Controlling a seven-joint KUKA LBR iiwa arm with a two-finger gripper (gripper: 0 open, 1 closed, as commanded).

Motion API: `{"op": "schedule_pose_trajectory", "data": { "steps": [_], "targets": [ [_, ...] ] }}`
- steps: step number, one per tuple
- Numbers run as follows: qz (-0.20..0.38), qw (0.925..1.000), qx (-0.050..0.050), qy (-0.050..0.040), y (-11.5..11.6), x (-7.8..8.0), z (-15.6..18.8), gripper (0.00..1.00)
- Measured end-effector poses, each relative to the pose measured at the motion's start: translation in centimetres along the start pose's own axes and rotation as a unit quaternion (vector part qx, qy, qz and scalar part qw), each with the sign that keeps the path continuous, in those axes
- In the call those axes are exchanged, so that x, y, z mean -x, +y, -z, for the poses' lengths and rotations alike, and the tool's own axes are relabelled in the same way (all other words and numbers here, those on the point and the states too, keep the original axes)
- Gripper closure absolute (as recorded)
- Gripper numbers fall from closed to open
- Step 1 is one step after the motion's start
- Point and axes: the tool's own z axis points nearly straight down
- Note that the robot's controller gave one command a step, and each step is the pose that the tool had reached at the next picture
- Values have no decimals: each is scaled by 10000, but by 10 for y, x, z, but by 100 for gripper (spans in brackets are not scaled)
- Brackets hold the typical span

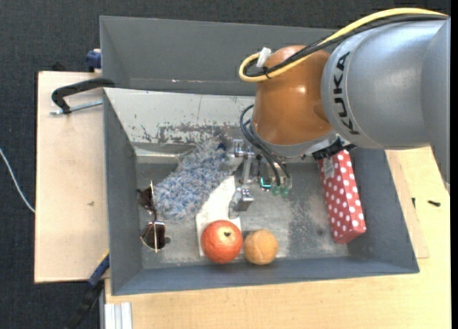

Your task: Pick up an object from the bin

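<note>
Grey metal bin [118,177] holds a red apple [222,242] just front-left of the gripper [257,190], whose fingers [243,196] look spread and empty.

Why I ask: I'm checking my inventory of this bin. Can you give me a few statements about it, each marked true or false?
1. The apple lies right beside a round orange fruit by the bin's near wall. True.
2. The sunglasses lie at the view's right. False: the sunglasses lie at the view's left, by the left wall.
3. A red, white-dotted pouch lies at the view's right. True.
4. The gripper holds the apple. False: the gripper is over the bin's middle and the apple lies apart from it on the floor.
5. The cloth is plain green. False: the cloth is blue and white.
</note>
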Motion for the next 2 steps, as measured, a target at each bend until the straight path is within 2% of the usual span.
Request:
{"op": "schedule_pose_trajectory", "data": {
  "steps": [1, 2],
  "targets": [
    [-3, 10000, 2, -15, 0, 0, 2, 0],
    [310, 9995, 3, -76, 4, 9, -25, 0]
  ]
}}
